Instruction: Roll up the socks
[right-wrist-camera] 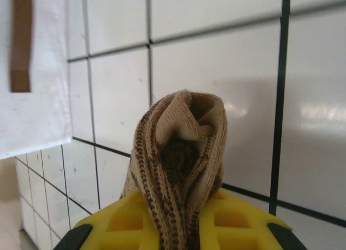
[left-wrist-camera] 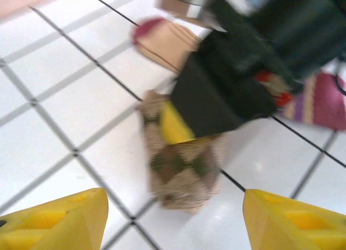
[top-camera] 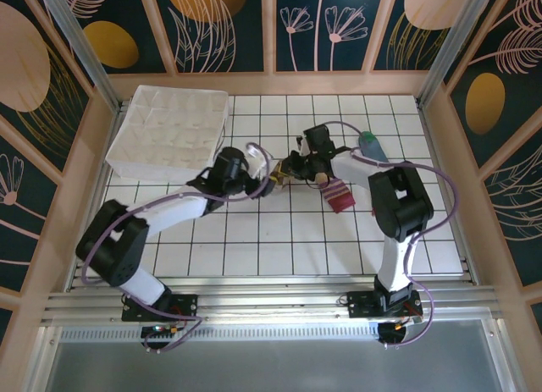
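Three socks [top-camera: 339, 195], two arms [top-camera: 169, 212], one box [top-camera: 174, 129]

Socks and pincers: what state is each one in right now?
argyle sock, bunched, pinched in the right pincer.
right pincer, shut on the argyle sock.
left pincer, open, empty.
striped-cuff sock, lying flat, unrolled.
blue-grey sock, lying loose on table.

No legible txt or labels anywhere.

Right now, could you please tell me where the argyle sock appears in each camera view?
Top external: argyle sock at mid-table, between left gripper and right gripper.
Left wrist: lower centre, below the right gripper.
Right wrist: centre, clamped in the right gripper's yellow fingers.
Shared landmark: the black-lined white tiles.
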`<state>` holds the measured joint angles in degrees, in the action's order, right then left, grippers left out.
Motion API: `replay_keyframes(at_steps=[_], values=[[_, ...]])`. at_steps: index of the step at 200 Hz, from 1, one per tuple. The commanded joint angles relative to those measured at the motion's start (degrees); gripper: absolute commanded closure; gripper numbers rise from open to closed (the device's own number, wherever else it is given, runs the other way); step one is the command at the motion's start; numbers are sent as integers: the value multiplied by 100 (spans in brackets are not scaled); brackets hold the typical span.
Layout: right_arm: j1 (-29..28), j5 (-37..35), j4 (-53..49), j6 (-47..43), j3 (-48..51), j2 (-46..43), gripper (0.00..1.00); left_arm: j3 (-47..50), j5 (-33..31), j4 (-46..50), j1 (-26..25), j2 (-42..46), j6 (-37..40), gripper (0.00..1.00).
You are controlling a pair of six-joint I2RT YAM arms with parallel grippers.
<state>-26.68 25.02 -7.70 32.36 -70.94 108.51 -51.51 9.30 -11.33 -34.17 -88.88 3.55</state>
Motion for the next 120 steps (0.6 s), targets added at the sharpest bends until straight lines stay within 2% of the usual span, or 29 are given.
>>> replay_keyframes(at_steps=[1,22,57,85,120], values=[[-98,-642,315,-703,-253,-495,100,-65,-455,448,396,329,-122,32],[-221,-896,409,-1172,-377,-657,100,-291,-753,894,898,292,-333,35],[-435,-1273,542,-1945,-528,-875,100,-781,-426,1458,1862,-200,-955,40],[-619,-1497,517,-2276,-562,-995,100,-1078,-367,1635,1995,-749,-930,41],[-621,-1673,415,-2312,-419,-1168,100,-1401,-93,1856,2000,-1538,-1230,48]])
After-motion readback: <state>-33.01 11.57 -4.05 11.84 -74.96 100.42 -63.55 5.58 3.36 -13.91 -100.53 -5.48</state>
